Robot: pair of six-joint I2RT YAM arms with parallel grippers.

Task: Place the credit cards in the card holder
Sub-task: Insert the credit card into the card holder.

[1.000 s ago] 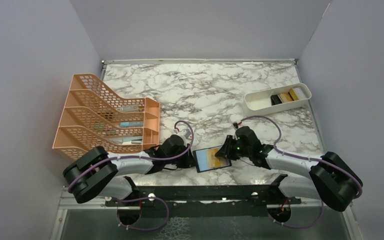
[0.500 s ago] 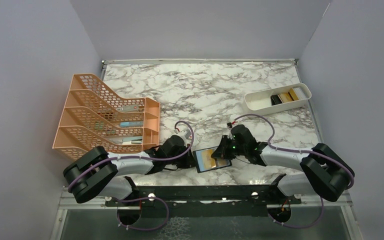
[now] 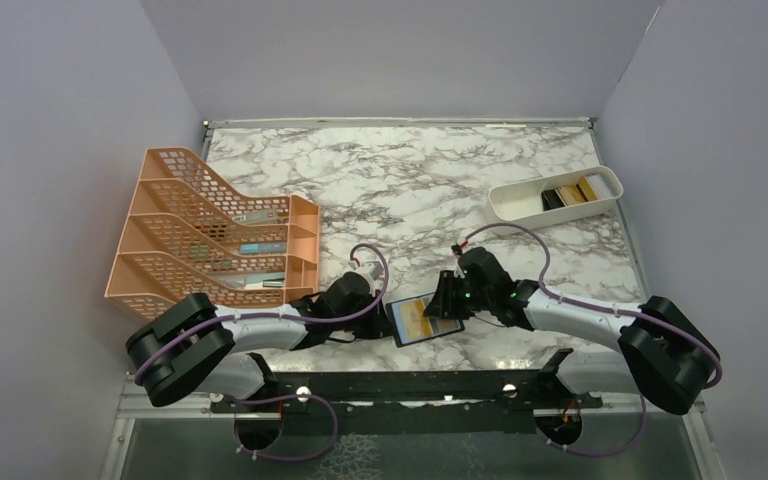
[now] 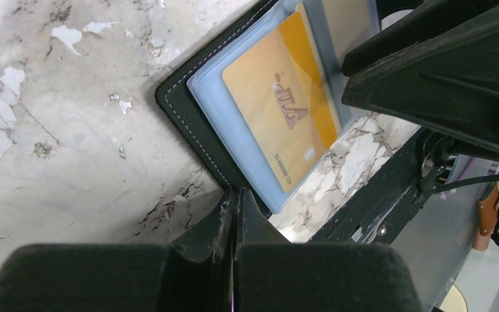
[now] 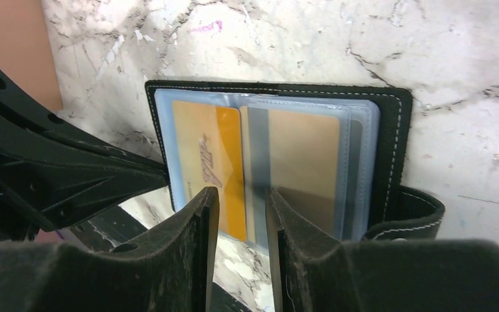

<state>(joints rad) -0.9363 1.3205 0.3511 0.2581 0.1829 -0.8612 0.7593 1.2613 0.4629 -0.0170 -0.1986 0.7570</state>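
The card holder point(image 3: 442, 327) lies open on the marble near the front edge, its blue-grey sleeves up. It also shows in the left wrist view point(image 4: 188, 110) and the right wrist view point(image 5: 391, 143). The yellow-gold card point(image 5: 198, 149) sits in the left sleeve point(image 4: 266, 110). A tan card face with a grey stripe point(image 5: 305, 156) sits in the sleeve beside it. I see no black card at the wallet. My left gripper point(image 3: 384, 318) point(image 4: 235, 195) is shut, tips at the wallet's black edge. My right gripper point(image 3: 447, 304) point(image 5: 242, 201) is open, jaws over the wallet's near edge, astride the two cards' meeting edges.
An orange mesh file rack point(image 3: 210, 230) stands at the left. A long white tray point(image 3: 516, 198) with dark and yellow pieces sits at the back right. The black front rail point(image 3: 400, 385) runs just below the wallet. Grey walls close in three sides.
My right gripper has crept a little left over the wallet and its arm has shifted. The left gripper and the wallet have stayed put.
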